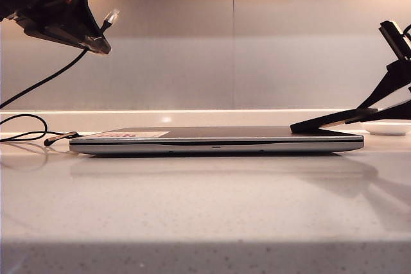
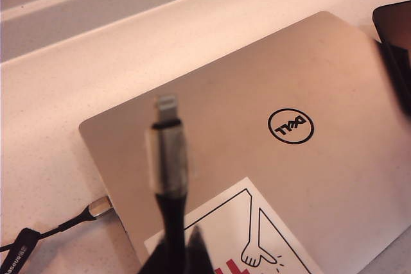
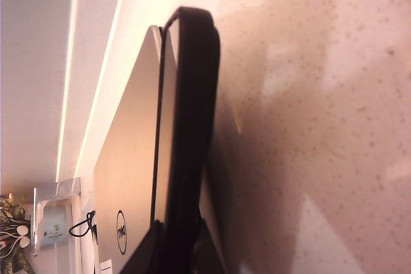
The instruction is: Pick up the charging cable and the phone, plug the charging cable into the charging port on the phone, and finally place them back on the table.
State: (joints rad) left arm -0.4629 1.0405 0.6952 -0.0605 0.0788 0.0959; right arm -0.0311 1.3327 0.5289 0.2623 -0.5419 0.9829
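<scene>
The charging cable (image 2: 168, 158) sits clamped in the left tool (image 1: 96, 42), raised above the bench's (image 1: 205, 203) left side; the right tool (image 3: 173, 248) clamps the phone (image 3: 189, 120) on the laptop's (image 1: 218, 140) right end.

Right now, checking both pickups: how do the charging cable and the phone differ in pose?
The charging cable hangs high above the table in the left pincer, plug up; the phone tilts low, one end on the laptop, in the right pincer. Cable thin, phone flat. Both black, both gripped.
</scene>
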